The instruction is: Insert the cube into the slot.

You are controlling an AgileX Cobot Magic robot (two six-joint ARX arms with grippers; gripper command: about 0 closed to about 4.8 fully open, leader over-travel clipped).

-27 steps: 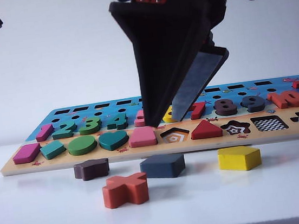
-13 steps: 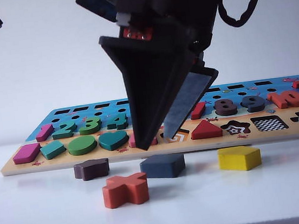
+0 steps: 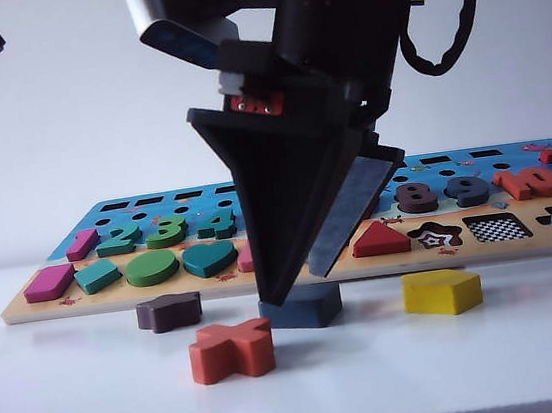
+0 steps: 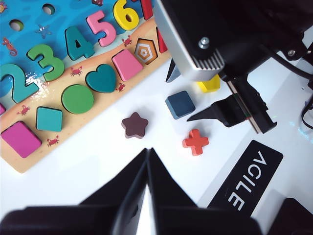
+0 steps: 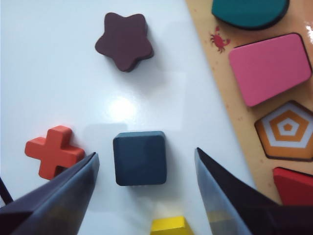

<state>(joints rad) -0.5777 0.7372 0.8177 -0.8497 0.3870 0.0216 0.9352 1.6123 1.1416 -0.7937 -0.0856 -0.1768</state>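
The cube (image 5: 140, 157), a flat navy square block, lies on the white table just in front of the puzzle board (image 3: 523, 245). My right gripper (image 5: 146, 152) is open, low over the cube, with one finger on each side and a gap between each finger and the block. In the exterior view this gripper (image 3: 294, 289) hides a small part of the cube (image 3: 309, 310). The slot (image 3: 497, 228), a checkered square recess, is on the board's right part. My left gripper (image 4: 148, 151) is shut and empty, up at the left, away from the blocks.
A brown star (image 5: 124, 40), a red cross (image 5: 53, 151) and a yellow block (image 3: 442, 292) lie loose near the cube. The cross is close to one right finger. On the board sit a pink trapezoid (image 5: 270, 68), a pentagon recess (image 5: 287, 129) and a red triangle (image 3: 380, 239).
My right gripper has come down and towards the camera, from over the board to around the cube, still open. The blocks and the left arm have not moved.
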